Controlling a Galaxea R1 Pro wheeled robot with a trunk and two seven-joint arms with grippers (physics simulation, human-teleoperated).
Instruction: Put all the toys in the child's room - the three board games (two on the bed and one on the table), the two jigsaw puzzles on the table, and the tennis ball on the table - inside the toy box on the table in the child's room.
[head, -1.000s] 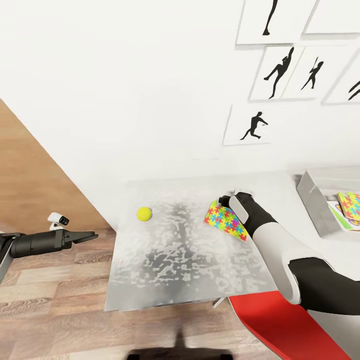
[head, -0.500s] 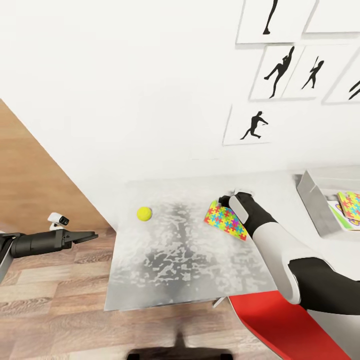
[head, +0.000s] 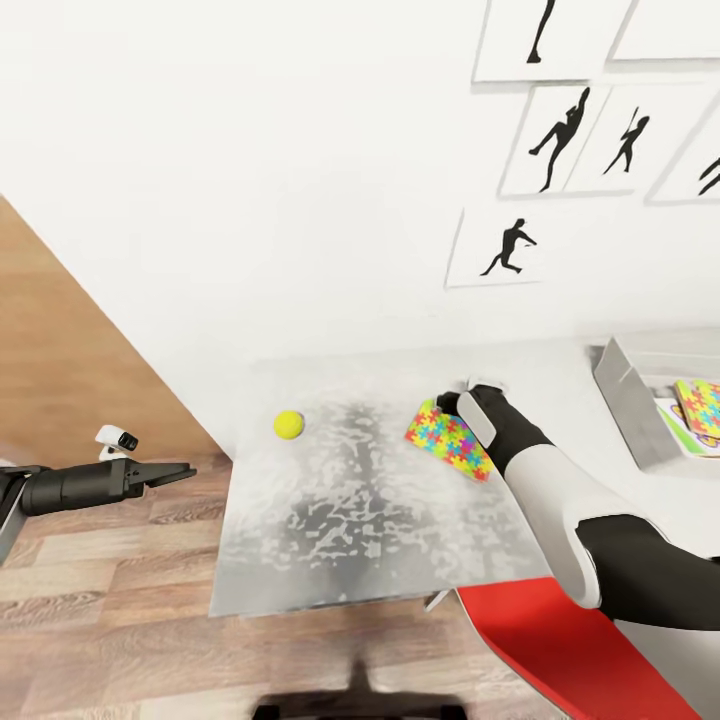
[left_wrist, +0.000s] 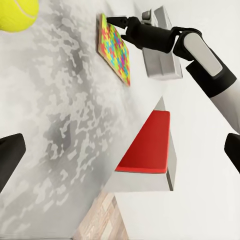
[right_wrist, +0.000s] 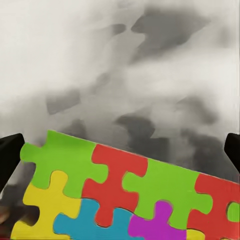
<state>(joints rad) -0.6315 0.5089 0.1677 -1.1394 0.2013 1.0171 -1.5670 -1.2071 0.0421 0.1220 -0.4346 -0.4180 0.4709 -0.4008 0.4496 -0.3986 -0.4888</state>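
Working the jigsaw puzzle (head: 449, 446) on the desk (head: 330, 540), right gripper (head: 452, 404) at its far edge, jaws spread wide, not gripping yet. Left gripper (head: 178, 470) idle, open, off the desk. Next I'd close, lift, carry to toy box (head: 630, 410). Tennis ball (head: 289, 425) waits.

White wall (head: 250, 180) behind the table — five framed black silhouette pictures (head: 505, 250) of dancers at upper right, some cut by the frame edge. Wood-plank floor (head: 90, 600) at lower left, a tan wooden panel (head: 60, 340) above it. Red seat (head: 560, 650) of a chair just below the table's near edge — also red in the left wrist view (left_wrist: 147, 145).
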